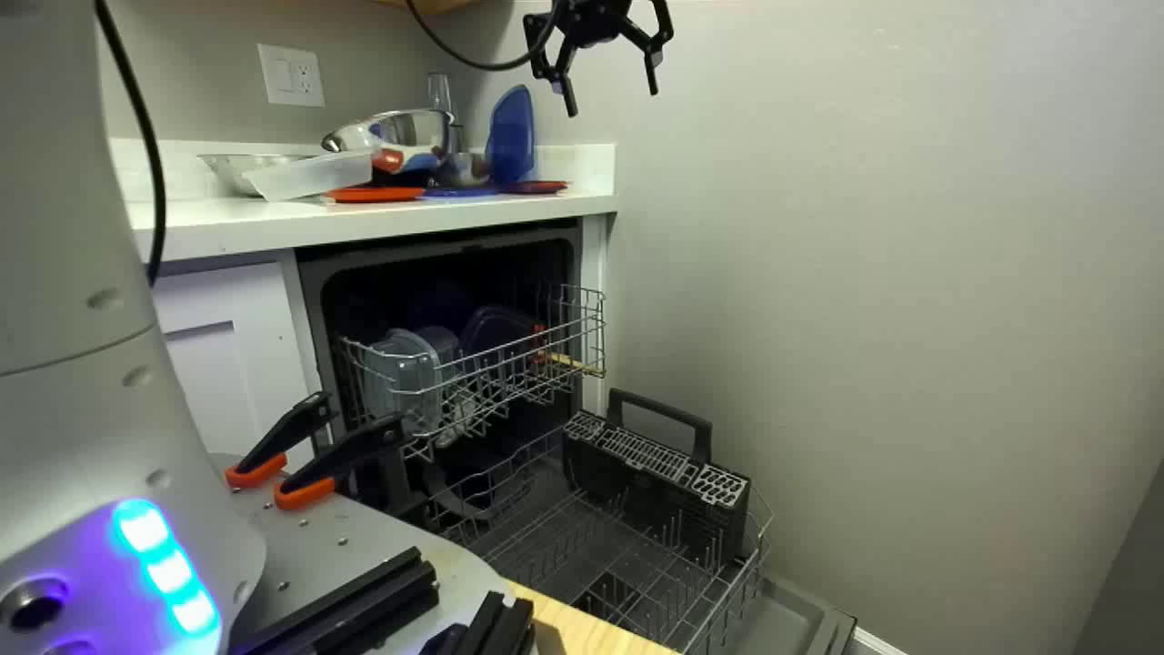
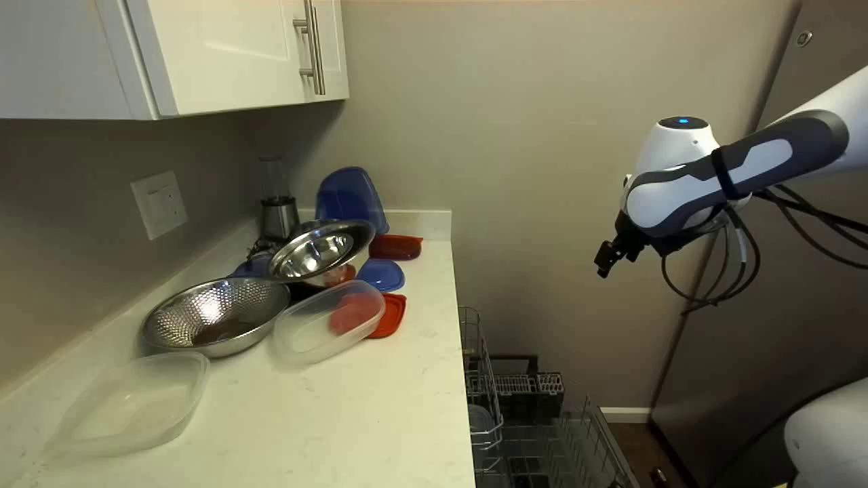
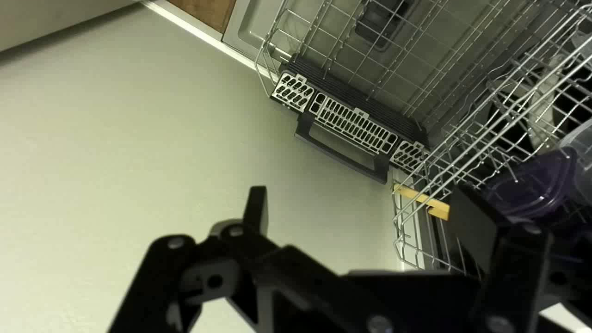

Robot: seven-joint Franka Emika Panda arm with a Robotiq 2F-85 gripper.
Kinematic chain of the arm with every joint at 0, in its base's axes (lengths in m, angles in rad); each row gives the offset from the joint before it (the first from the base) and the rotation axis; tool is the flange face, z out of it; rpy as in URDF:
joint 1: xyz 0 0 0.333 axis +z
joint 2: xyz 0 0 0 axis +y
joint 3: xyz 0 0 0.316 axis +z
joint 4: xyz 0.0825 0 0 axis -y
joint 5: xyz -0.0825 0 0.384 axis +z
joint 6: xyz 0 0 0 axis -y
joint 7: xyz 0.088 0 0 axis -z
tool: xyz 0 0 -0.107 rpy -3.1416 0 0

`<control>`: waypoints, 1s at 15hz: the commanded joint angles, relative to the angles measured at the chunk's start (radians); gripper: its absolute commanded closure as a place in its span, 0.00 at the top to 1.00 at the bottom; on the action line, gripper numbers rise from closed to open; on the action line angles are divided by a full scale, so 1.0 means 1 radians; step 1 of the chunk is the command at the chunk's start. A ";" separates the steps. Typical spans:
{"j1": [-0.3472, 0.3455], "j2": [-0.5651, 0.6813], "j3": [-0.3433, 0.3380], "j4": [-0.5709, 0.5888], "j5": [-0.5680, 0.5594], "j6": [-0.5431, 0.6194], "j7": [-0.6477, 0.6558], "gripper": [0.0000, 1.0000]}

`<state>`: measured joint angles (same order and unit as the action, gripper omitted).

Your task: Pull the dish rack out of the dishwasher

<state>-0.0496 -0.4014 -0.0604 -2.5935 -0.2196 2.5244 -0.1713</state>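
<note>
The dish rack (image 1: pixel 496 375) is the upper silver-grey wire basket. It sticks partly out of the dishwasher (image 1: pixel 314 305) and holds clear and dark plastic containers and a yellow-handled item. Its rear is hidden in the dark interior. It also shows in an exterior view (image 2: pixel 489 390), partly hidden by the counter, and at the right in the wrist view (image 3: pixel 483 122). My gripper (image 1: pixel 611 97) is open and empty, high above the rack and apart from it. It also shows in an exterior view (image 2: pixel 603 261) and in the wrist view (image 3: pixel 363 194), where one finger covers part of the rack.
Below, the lower wire rack (image 1: pixel 727 591) is out over the folded-down door (image 1: pixel 805 623), with a dark cutlery basket (image 1: pixel 655 468) against the wall (image 1: pixel 864 273). The counter (image 2: pixel 380 413) above bears bowls, lids and plastic containers. Clamps (image 1: pixel 341 459) sit on the robot's mount.
</note>
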 commanded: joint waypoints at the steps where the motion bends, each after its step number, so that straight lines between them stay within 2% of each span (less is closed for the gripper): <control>1: -0.003 -0.001 0.003 0.002 0.003 -0.003 -0.002 1.00; 6: -0.003 -0.001 0.003 0.002 0.003 -0.003 -0.002 1.00; 9: 0.014 0.103 -0.002 0.046 0.054 0.007 0.018 1.00; 11: 0.050 0.178 -0.004 0.073 0.124 0.026 -0.002 1.00; 15: 0.146 0.367 0.009 0.174 0.377 0.044 -0.079 1.00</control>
<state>0.0443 -0.1803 -0.0592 -2.5089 -0.0015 2.5433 -0.1790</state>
